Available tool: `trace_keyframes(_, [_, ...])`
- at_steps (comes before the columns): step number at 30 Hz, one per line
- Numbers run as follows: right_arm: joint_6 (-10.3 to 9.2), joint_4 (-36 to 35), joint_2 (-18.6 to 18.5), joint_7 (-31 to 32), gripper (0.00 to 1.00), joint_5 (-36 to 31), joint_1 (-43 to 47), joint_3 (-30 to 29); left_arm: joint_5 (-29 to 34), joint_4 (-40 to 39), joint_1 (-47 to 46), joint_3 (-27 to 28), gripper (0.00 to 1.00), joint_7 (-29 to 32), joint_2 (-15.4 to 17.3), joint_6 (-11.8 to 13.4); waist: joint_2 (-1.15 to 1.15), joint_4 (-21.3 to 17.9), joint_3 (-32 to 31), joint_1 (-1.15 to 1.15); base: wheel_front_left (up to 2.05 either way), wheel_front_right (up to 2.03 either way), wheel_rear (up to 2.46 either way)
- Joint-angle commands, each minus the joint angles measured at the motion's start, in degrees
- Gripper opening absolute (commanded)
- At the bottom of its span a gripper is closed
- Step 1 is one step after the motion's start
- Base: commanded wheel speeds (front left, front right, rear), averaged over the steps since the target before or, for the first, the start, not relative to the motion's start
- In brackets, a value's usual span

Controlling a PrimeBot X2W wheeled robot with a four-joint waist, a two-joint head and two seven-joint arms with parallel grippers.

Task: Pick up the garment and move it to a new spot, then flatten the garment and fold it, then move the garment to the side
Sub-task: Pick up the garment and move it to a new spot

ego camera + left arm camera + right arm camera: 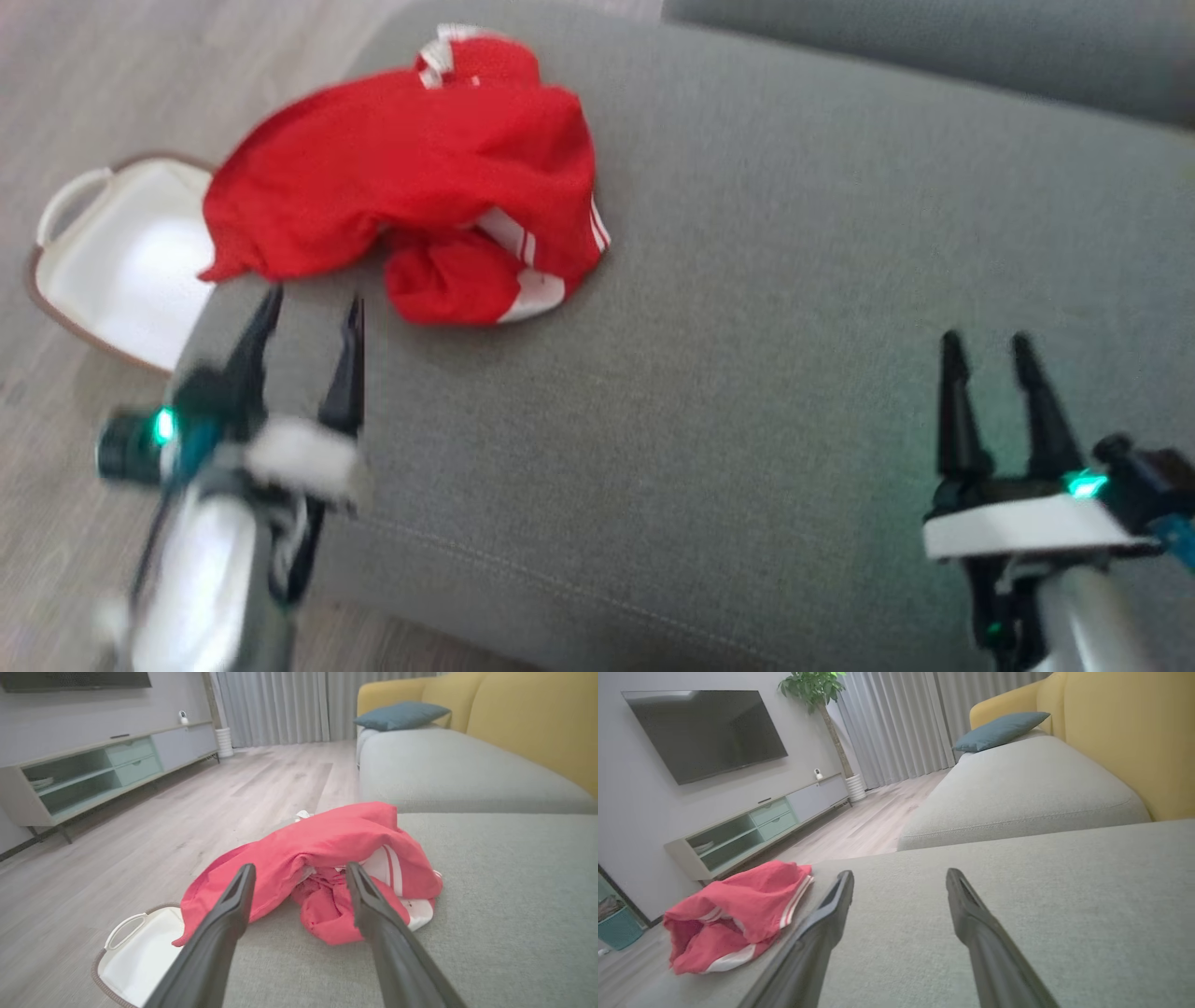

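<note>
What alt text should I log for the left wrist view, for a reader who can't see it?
A crumpled red garment with white stripes lies at the edge of a grey sofa cushion, one corner hanging off above a white basket on the wooden floor. The left gripper, open and empty, points at it from close by.

garment [411, 177] was red, white stripes at the hems. seat cushion [747, 392] was plain grey weave. basket [121, 271] white inside, brown rim. floor [84, 84] pale wood grain. sofa back [1125, 742] yellow, pillow [999, 730] teal. curtains [896, 723] grey, TV [700, 732] black. left gripper [313, 313] and right gripper [987, 343] were black, green lights.
</note>
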Motion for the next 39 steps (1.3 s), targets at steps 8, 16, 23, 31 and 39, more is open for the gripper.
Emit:
trace_keyframes(8, [0.23, -5.9, -0.4, -0.3, 1.0, -5.1, -4.5, -2.9, -2.3, 8.4, -20.5, -0.2, 1.0, 13.5, 4.9, -3.9, 0.0, -2.6, 9.8, 0.0, 0.0, 0.0, 0.0])
trace_keyframes(16, [0.23, -9.0, -0.4, 1.4, 1.0, -5.6, -5.2, -3.5, -10.4, 20.9, -33.5, -1.1, 1.0, 22.6, 7.6, -4.7, 0.0, -4.5, 14.4, 0.0, 0.0, 0.0, 0.0])
trace_keyframes(23, [0.23, -10.3, -0.4, 1.7, 1.0, -6.2, -5.2, -2.7, -14.9, 29.6, -39.2, -4.9, 1.0, 24.4, 9.5, -4.8, 0.0, -5.7, 16.6, 0.0, 0.0, 0.0, 0.0])
trace_keyframes(31, [0.23, -10.8, -0.4, 1.8, 1.0, -6.7, -5.1, -2.0, -16.8, 36.4, -42.6, -7.6, 0.0, 21.1, 9.8, -4.8, 0.0, -6.4, 17.9, 0.0, 0.0, 0.0, 0.0])
trace_keyframes(39, [0.23, -9.2, -0.4, 1.4, 1.0, -5.8, -5.0, -1.0, -17.2, 40.4, -44.4, -8.8, 0.0, 14.0, 10.6, -4.8, 0.0, -6.7, 15.2, 0.0, 0.0, 0.0, 0.0])
